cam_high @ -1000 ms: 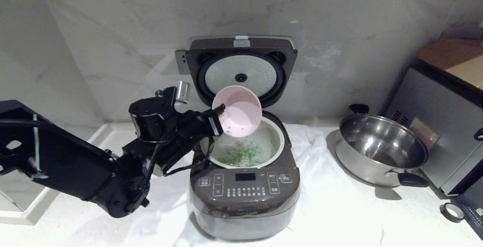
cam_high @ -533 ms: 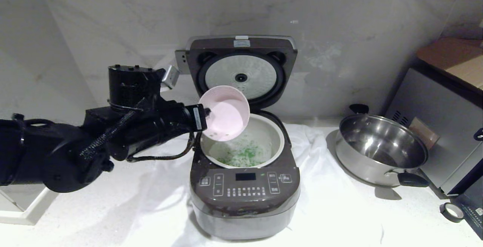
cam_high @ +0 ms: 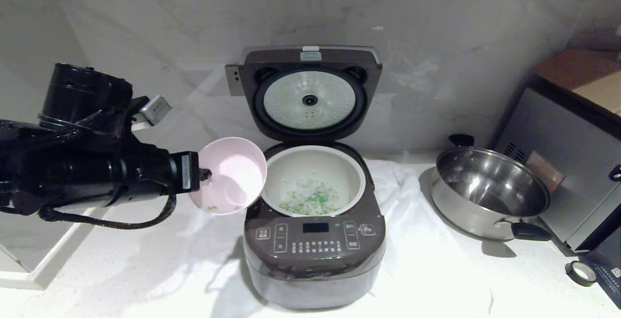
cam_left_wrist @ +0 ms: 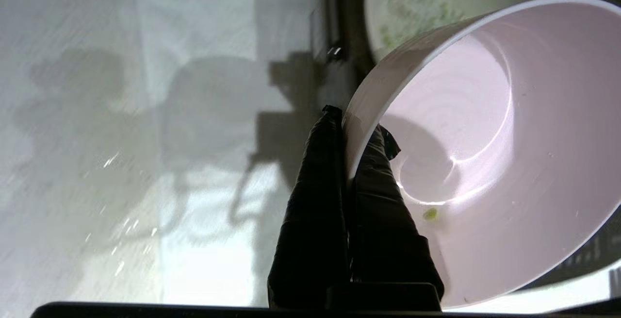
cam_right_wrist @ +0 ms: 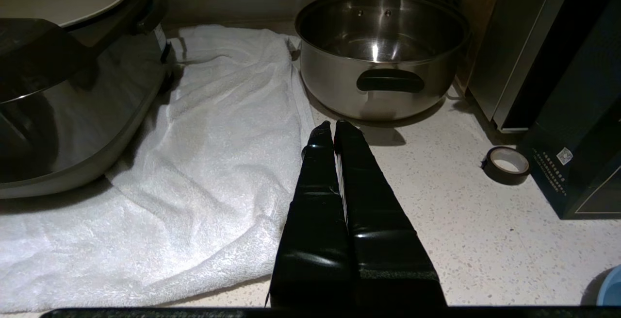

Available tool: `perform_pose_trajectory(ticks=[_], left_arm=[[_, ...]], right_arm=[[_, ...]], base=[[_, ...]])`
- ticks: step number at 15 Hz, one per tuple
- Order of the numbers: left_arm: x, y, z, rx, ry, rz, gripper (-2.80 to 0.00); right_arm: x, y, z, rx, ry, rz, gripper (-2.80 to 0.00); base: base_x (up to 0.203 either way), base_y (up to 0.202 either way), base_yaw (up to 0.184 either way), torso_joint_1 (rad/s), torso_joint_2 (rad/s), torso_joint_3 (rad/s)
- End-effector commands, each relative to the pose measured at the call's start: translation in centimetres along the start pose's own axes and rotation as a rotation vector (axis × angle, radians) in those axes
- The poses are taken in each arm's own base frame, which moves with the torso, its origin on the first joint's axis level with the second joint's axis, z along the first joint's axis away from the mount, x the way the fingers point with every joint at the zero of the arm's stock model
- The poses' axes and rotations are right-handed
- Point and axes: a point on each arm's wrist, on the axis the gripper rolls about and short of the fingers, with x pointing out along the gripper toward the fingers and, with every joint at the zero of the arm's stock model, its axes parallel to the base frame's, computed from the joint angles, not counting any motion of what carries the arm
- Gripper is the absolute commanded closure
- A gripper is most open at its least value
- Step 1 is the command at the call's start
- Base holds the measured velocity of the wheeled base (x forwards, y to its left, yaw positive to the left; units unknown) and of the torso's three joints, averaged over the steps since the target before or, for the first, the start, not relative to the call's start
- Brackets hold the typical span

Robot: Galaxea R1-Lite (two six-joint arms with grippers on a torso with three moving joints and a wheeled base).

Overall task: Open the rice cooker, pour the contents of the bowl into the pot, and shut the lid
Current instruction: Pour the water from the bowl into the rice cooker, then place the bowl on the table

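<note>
Over the counter in the head view, I see my left gripper (cam_high: 203,175) has swung the bowl (cam_high: 228,175) off the pot (cam_high: 313,180) to the rice cooker's (cam_high: 314,240) left; the green pieces (cam_high: 310,201) now lie in the pot, the lid (cam_high: 309,92) upright. From the left wrist, fingers (cam_left_wrist: 373,172) pinch the rim, one piece (cam_left_wrist: 429,213) left. From the right wrist, the right gripper (cam_right_wrist: 332,128) sits closed, empty. Pouring looks finished; lid next.

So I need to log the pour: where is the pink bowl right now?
In the head view the bowl hangs tilted beside the rice cooker's left side, off the pot, its rim pinched by the left end effector.
</note>
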Motion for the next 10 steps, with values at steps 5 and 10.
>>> perform_pose_trajectory(ticks=[5, 10], left_arm=[[-3.9, 3.6, -1.4, -0.086, 0.1, 0.152, 0.0], [-2.1, 7.0, -3.5, -0.185, 0.25, 0.288, 0.0]], right_arm=[[0.0, 0.0, 0.0, 0.0, 0.003, 0.0, 0.0], [0.0, 0.0, 0.0, 0.0, 0.002, 0.0, 0.0]], base=[[0.0, 0.0, 0.0, 0.0, 0.0, 0.0], [0.0, 0.0, 0.0, 0.0, 0.0, 0.0]])
